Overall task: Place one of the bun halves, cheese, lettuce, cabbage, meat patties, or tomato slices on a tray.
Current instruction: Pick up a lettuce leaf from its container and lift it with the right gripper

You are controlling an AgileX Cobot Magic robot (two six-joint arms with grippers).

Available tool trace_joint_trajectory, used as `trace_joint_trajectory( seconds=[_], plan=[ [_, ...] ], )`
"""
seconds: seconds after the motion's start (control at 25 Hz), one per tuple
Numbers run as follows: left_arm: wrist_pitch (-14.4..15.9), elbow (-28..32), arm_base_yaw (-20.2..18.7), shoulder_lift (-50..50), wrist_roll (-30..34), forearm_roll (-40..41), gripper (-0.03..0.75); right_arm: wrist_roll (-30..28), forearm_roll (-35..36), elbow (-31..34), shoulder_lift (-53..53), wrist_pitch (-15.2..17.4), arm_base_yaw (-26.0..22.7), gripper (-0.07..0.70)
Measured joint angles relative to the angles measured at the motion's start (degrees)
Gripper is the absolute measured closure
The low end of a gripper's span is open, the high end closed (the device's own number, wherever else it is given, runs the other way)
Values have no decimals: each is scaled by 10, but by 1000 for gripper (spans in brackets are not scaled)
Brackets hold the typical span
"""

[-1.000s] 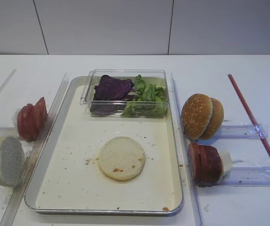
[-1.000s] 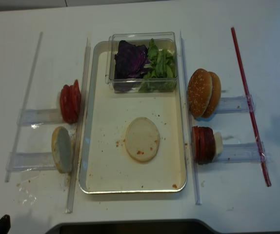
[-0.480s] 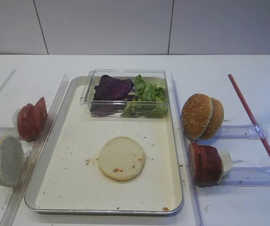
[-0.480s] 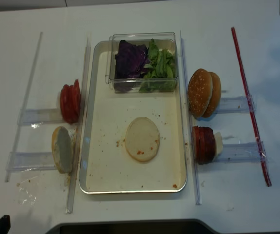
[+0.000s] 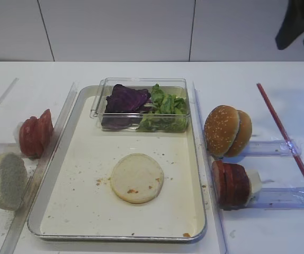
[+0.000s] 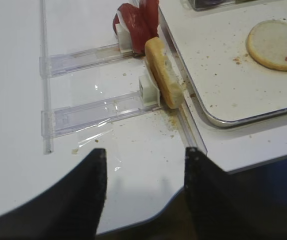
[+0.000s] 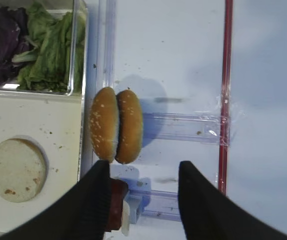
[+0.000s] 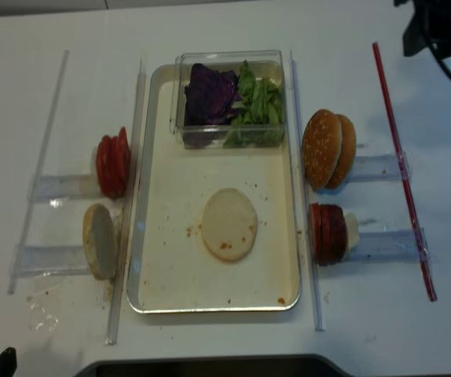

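Peeking behind meat patties (image 5: 230,183), white holder mostly hidden; right hand (image 7: 142,200) spread, empty.

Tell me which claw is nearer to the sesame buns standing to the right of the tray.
The right claw. It hangs open high up, beyond the sesame buns and to their right. The left claw is far off, by the table's near left edge, beyond the tray.

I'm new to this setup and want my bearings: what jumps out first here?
The silver tray dominates the middle, with a pale bun half lying flat on its floor. At its far end a clear box holds purple cabbage beside green lettuce. Right of the tray, two sesame buns stand on edge, with dark meat patties nearer.
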Motion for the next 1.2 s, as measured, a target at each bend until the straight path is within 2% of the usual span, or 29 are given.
trace_joint_trajectory(
  seconds=[0.24,0.52,0.64,0.76,0.92,1.2],
  plan=[
    [0,0,0,0,0,0,376,42,-25,-77,83,0,94,274],
    [0,0,0,0,0,0,376,69,-29,-175,187,0,175,274],
    [0,0,0,0,0,0,376,78,-38,-212,225,-1,194,265],
    [0,0,0,0,0,0,376,86,-46,-237,255,-2,204,212],
    [0,0,0,0,0,0,376,102,-49,-245,280,-3,207,153],
    [0,0,0,0,0,0,376,131,-56,-247,311,-8,207,140]
  ],
)
